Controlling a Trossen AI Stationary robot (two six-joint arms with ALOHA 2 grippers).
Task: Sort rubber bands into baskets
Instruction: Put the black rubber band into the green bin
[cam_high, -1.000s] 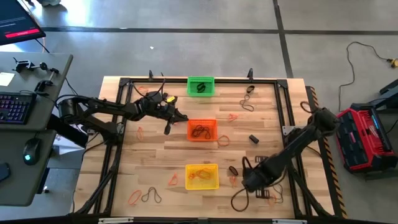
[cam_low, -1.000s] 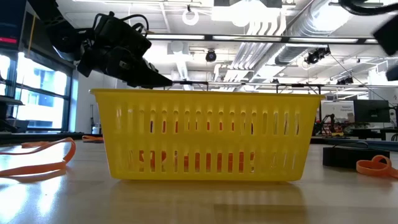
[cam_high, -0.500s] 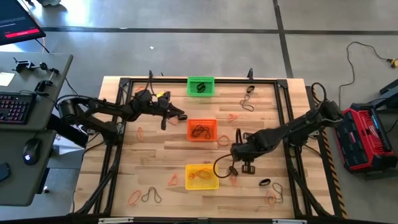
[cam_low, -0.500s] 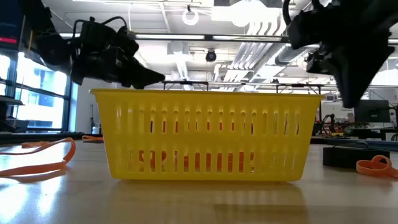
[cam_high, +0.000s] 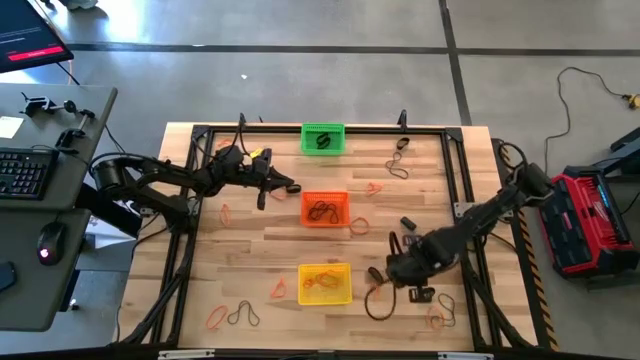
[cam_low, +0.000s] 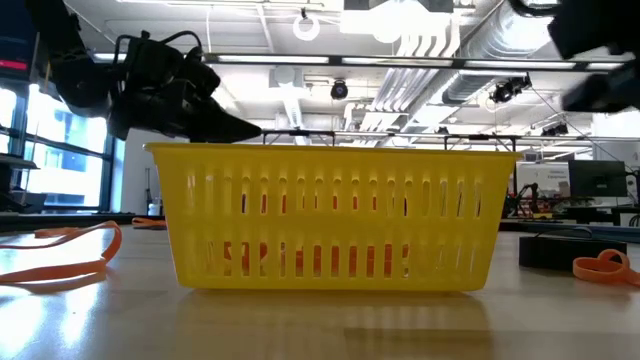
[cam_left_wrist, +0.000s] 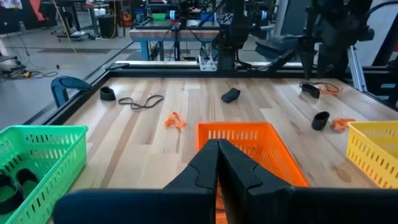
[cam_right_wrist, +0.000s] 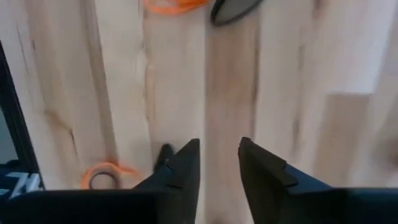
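High view shows the right tool (cam_high: 393, 272) low over the table (cam_high: 250, 250) beside the yellow basket (cam_high: 325, 283), fingers apart and empty; it seems mid-pick, needing to drop onto a thick black band (cam_high: 422, 294) nearby. Left tool (cam_high: 290, 187), shut, waits near the orange basket (cam_high: 325, 209); thin orange and dark rubber bands (cam_high: 232, 316) lie scattered.

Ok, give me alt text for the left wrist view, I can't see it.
The left hand, fingers shut and empty, points over the orange basket, with the green basket and yellow basket to either side and rubber bands scattered on the wooden table beyond.
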